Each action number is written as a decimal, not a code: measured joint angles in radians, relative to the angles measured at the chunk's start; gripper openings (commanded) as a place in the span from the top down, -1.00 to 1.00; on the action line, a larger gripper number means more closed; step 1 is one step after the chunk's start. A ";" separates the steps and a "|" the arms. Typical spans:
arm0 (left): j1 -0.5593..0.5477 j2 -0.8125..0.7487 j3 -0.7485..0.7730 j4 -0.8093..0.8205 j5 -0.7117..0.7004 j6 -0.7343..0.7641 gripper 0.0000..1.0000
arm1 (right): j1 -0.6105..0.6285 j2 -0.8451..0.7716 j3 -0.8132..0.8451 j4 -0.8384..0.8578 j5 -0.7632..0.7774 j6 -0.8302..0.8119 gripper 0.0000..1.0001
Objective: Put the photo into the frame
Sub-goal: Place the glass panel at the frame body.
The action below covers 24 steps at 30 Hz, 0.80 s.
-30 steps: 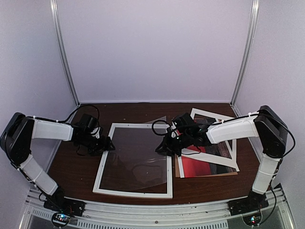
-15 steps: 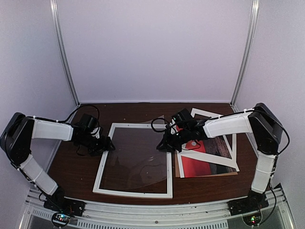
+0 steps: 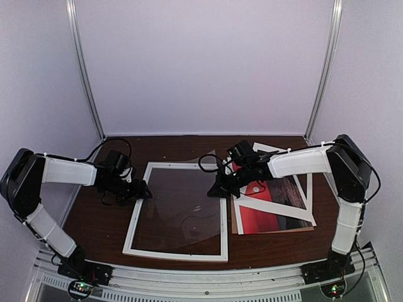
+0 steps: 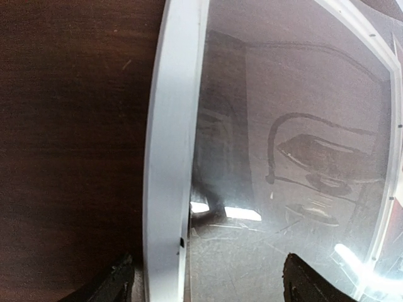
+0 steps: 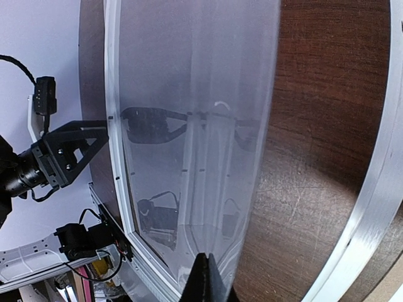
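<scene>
While the table (image 3: pixel 101 217) carries everything, the frame (image 3: pixel 176 255) lies flat at its middle. My left claw (image 3: pixel 141 189) is spread wide astride the frame's left rail, grasping nothing. The clear sheet (image 5: pixel 195 126) sits over the opening, its edge pinched in my clenched right claw (image 5: pixel 204 277). The photo (image 3: pixel 258 219) waits just right of the frame, under the white mat (image 3: pixel 283 207). I judge a slow, level move best, so the sheet neither bows nor drags the frame.

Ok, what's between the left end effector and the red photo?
The top view shows the frame with a clear sheet over it, then the right end effector pinching that sheet's edge.
</scene>
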 measured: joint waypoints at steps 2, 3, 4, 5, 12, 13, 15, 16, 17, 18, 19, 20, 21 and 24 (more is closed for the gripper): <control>0.000 0.000 0.000 0.000 -0.001 0.000 -0.66 | -0.003 -0.005 0.000 0.002 -0.010 0.008 1.00; 0.000 0.000 0.000 0.000 -0.001 0.000 -0.66 | -0.003 -0.010 0.000 0.008 -0.017 0.016 1.00; 0.000 0.000 0.000 0.000 -0.001 0.000 -0.66 | -0.004 -0.016 0.000 0.014 -0.024 0.026 1.00; 0.000 0.000 0.000 0.000 -0.001 0.000 -0.67 | -0.006 -0.023 0.000 0.022 -0.030 0.034 1.00; 0.004 0.000 0.000 0.000 0.004 -0.002 -0.67 | -0.006 -0.092 0.000 0.094 -0.068 0.099 1.00; 0.005 0.000 0.000 0.000 0.007 -0.003 -0.67 | -0.006 -0.100 0.000 0.099 -0.069 0.103 1.00; 0.007 0.000 0.000 0.002 0.018 -0.009 -0.67 | -0.008 -0.111 0.000 0.105 -0.071 0.106 1.00; 0.007 0.000 0.000 0.004 0.024 -0.014 -0.67 | -0.008 -0.114 0.000 0.106 -0.071 0.109 1.00; 0.007 0.002 -0.001 0.008 0.032 -0.019 -0.66 | -0.009 -0.117 0.000 0.106 -0.071 0.109 1.00; 0.007 0.002 -0.004 0.014 0.039 -0.025 -0.66 | -0.010 -0.120 0.000 0.106 -0.071 0.109 1.00; 0.007 0.002 -0.008 0.023 0.043 -0.032 -0.66 | -0.011 -0.121 0.000 0.106 -0.071 0.109 1.00; 0.007 0.002 -0.011 0.032 0.048 -0.038 -0.66 | -0.013 -0.123 0.000 0.104 -0.071 0.109 1.00; 0.010 0.002 -0.014 0.039 0.055 -0.045 -0.66 | -0.017 -0.126 0.000 0.101 -0.071 0.109 1.00; 0.012 0.002 -0.023 0.065 0.071 -0.065 -0.65 | -0.029 -0.137 0.000 0.085 -0.071 0.101 1.00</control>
